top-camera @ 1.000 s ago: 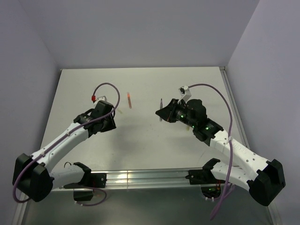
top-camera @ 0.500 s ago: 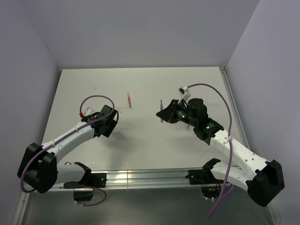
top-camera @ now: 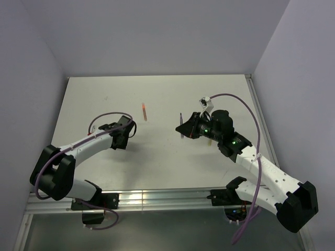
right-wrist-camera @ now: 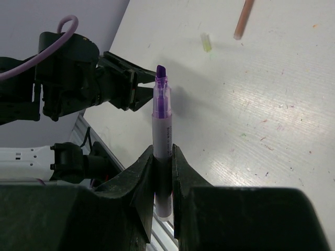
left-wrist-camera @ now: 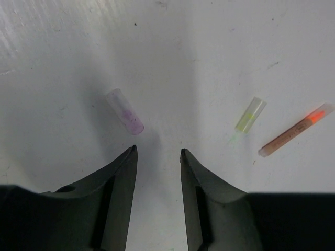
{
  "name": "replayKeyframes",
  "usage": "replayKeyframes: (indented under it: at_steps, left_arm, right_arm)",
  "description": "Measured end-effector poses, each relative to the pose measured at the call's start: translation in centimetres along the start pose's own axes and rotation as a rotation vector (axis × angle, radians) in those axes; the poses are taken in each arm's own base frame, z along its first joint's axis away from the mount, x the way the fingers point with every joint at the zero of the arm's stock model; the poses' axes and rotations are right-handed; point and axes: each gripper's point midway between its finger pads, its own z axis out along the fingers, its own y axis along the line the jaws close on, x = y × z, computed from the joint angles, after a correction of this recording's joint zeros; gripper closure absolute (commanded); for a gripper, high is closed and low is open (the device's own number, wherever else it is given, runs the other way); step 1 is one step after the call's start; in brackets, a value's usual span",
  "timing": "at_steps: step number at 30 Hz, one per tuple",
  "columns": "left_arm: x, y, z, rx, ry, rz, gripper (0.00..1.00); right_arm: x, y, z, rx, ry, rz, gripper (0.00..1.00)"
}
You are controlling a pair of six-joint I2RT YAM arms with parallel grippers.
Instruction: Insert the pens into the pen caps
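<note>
The left arm (top-camera: 78, 149) lies long and low over the flat white table (top-camera: 157, 162). It reaches from its base at the near left corner toward the middle. The left gripper (left-wrist-camera: 157, 151) hangs low over the table top. Its two black fingers are apart, with nothing between them.

Just past the tip of one finger lies the small see-through lilac-pink plastic pen cap (left-wrist-camera: 124, 111). It lies flat and does not touch the finger. Further right lies the small see-through yellow-green plastic pen cap (left-wrist-camera: 250, 114). Near that is the thin orange-red pen (left-wrist-camera: 296, 129), also lying flat.

The right arm (top-camera: 261, 167) rises from the near right corner, bends at the elbow and reaches in toward the middle, up off the table. The right gripper (right-wrist-camera: 162, 151) is squeezed tight on the dark purple pen (right-wrist-camera: 161, 104). The pen sticks out past the fingers, with its purple tip bare and pointing upward.
</note>
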Motion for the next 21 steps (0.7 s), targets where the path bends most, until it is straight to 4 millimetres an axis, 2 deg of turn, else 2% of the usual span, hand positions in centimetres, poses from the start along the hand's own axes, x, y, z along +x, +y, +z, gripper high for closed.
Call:
replayKeyframes:
  at_steps: [9,15,21]
  left_arm:
    - [-1.0,0.5,1.0,-0.039,-0.032,-0.054,0.58]
    - [-1.4,2.2,1.8,-0.078,-0.046,-0.049,0.58]
    - [-1.9,2.2,2.3,-0.081,-0.050,-0.072,0.58]
  right_arm:
    - [0.0,0.1,-0.1,-0.004,0.003,-0.001,1.00]
    - [0.1,0.1,-0.1,-0.006,0.005,-0.001,1.00]
    - [0.2,0.2,-0.1,-0.010,0.008,-0.003,1.00]
